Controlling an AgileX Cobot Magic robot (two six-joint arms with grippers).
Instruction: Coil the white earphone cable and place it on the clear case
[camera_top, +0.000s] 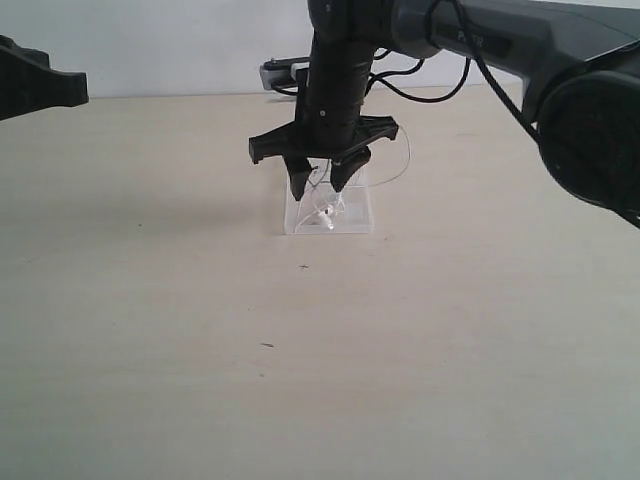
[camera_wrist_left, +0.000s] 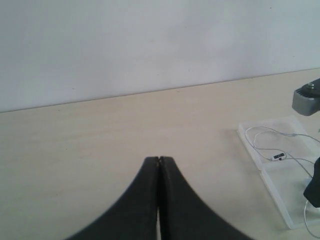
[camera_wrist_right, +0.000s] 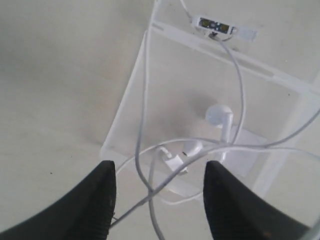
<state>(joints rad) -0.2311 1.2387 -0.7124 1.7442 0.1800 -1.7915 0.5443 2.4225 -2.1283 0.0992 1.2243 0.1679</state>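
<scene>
The clear case lies flat on the table near the middle. The white earphone cable rests in loose loops on it, with two earbuds, the plug and the inline remote showing. One thin loop of the cable arcs out beside the right gripper. My right gripper hangs just above the case, open; cable strands cross between its fingers without being pinched. My left gripper is shut on nothing, off to the left and away from the clear case.
A grey device with black robot cables is mounted on the right arm's wrist. The left arm hovers at the far left. Pale wooden tabletop stretches in front of the case.
</scene>
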